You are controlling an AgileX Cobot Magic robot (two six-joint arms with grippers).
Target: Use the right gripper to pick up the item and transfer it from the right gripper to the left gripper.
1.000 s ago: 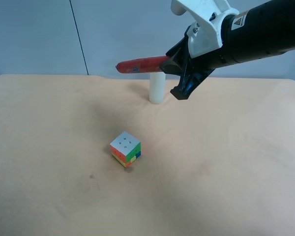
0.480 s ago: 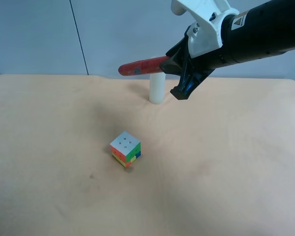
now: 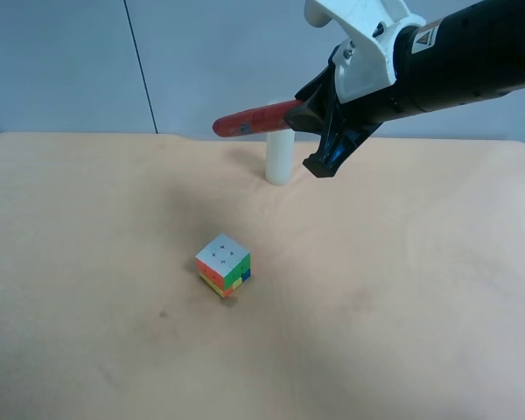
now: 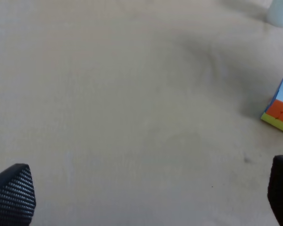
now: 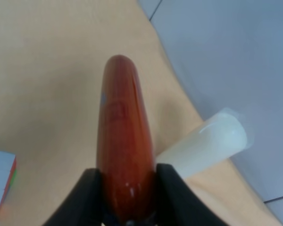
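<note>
Now, where the item is: the red-orange sausage tube is up in the air, over the far part of the surface. It touches only the gripper.
Right gripper: the right gripper pinches one end of the tube between its two black fingers.
Long way of the tube: in the high view it runs from 3 o'clock to 9 o'clock, almost flat. The held end is at 3 o'clock. The free end pokes out to 9 o'clock and sits a bit lower.
Left gripper: the left gripper is spread wide with nothing in it. It hangs over bare surface. It does not show in the high view.
Who is nearer: the right arm has the tube. I think the left gripper is well apart from it.
Next move: I think the left gripper must come up to the free end at 9 o'clock and close across the tube.
White cylinder: the white cylinder stands upright, under the tube near the held end. It looks apart from the tube.
Puzzle cube: the puzzle cube sits on the surface, at 6 o'clock from the free end, well apart.
Writing: a warning triangle is on the right arm. The tube has a small blue mark, too tiny to read.
</note>
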